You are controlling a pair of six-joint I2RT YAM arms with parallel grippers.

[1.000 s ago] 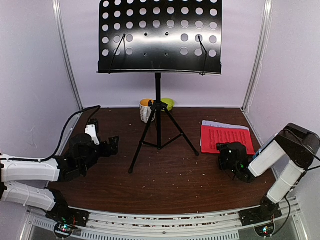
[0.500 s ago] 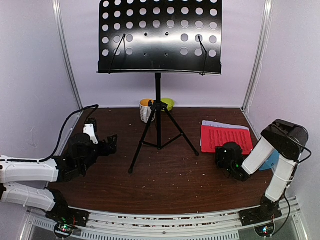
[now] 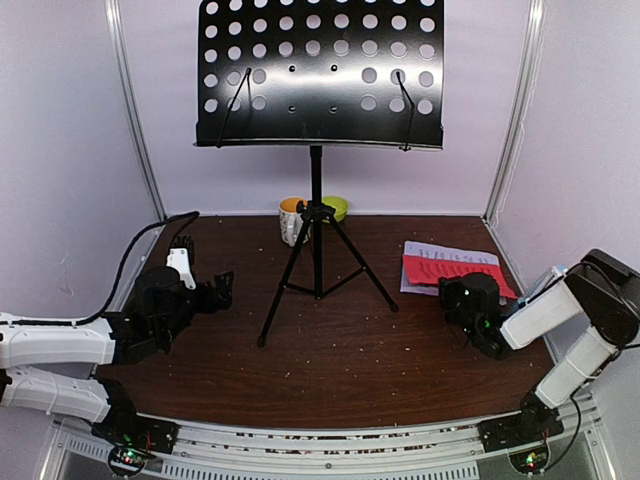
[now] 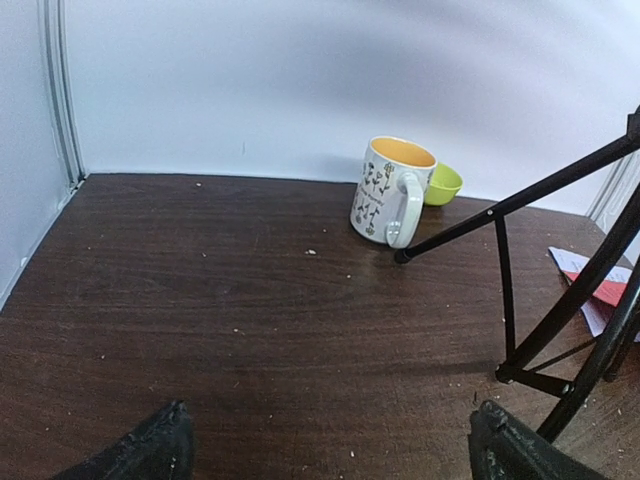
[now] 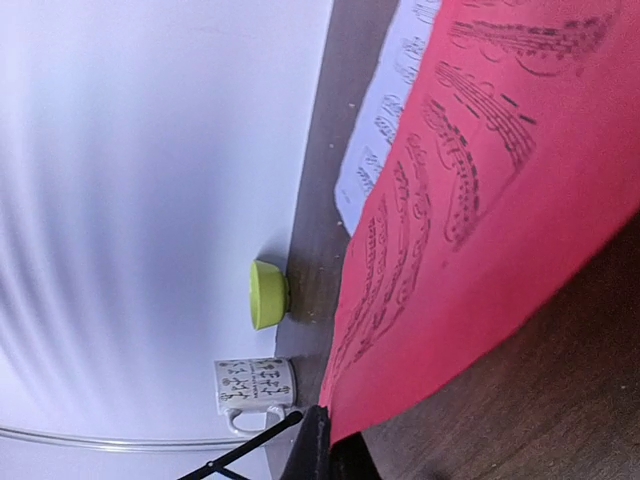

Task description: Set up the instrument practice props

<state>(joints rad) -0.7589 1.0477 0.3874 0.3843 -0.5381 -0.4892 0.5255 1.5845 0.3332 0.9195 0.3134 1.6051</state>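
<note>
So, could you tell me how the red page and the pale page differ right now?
The red page lies on top; the pale page peeks out beneath. The red page's near edge is pinched in the right gripper; the pale page lies flat, untouched. Both carry printed music.

A robot test cell in a lab is seen here: a dark wooden tabletop [image 3: 330, 350] is boxed in by plain white panels [image 3: 60, 130] and aluminium posts [image 3: 137, 120], and two white robot arms [image 3: 55, 345] are bolted to a metal rail [image 3: 330, 437] at the near edge.
</note>
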